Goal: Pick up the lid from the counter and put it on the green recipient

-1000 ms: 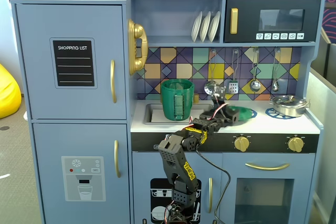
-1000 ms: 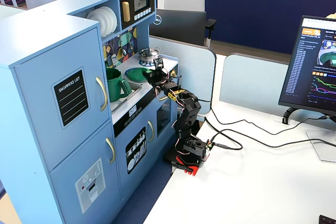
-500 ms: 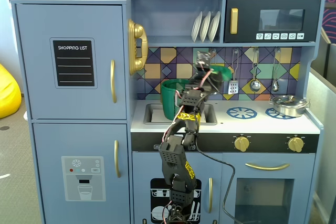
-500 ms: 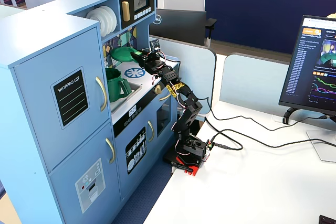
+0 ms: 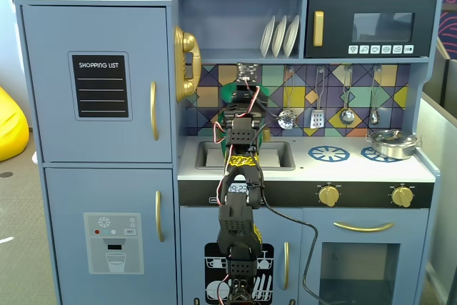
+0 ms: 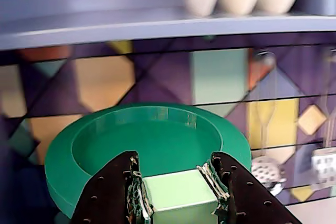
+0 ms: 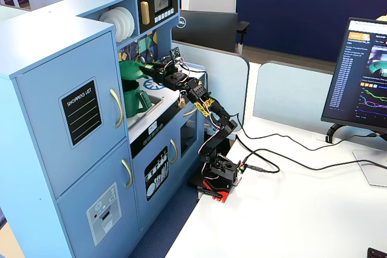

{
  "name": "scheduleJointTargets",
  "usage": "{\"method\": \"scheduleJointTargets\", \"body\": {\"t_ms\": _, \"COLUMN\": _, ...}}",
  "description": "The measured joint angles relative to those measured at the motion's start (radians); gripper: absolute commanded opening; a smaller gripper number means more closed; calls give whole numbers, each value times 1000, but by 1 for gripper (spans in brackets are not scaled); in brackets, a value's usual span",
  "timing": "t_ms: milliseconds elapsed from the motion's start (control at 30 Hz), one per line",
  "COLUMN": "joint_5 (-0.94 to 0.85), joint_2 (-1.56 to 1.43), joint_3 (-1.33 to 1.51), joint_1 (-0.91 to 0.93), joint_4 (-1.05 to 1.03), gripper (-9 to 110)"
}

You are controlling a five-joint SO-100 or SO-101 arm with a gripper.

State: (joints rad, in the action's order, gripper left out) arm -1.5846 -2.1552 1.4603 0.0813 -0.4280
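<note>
Lid (image 6: 152, 145) in pincer (image 6: 178, 195), above recipient (image 7: 134, 96)

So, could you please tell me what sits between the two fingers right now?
The lid's pale green tab handle, clamped between the fingers; the wrist view shows it plainly.

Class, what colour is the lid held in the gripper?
Green. The lid shows best in the wrist view, its paler green tab clamped in the gripper.

Place: office.
Signs: monitor (image 7: 363, 77) on white desk (image 7: 290, 209), partition panels (image 7: 296, 98), blue toy kitchen (image 7: 72, 125) alongside.
</note>
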Motion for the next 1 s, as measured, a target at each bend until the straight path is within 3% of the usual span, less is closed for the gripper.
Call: {"method": "scheduleJointTargets", "body": {"t_ms": 1000, "joint_5": 18, "joint_2": 120, "joint_3": 75, "joint_1": -14, "joint_4": 26, "gripper": 0}}
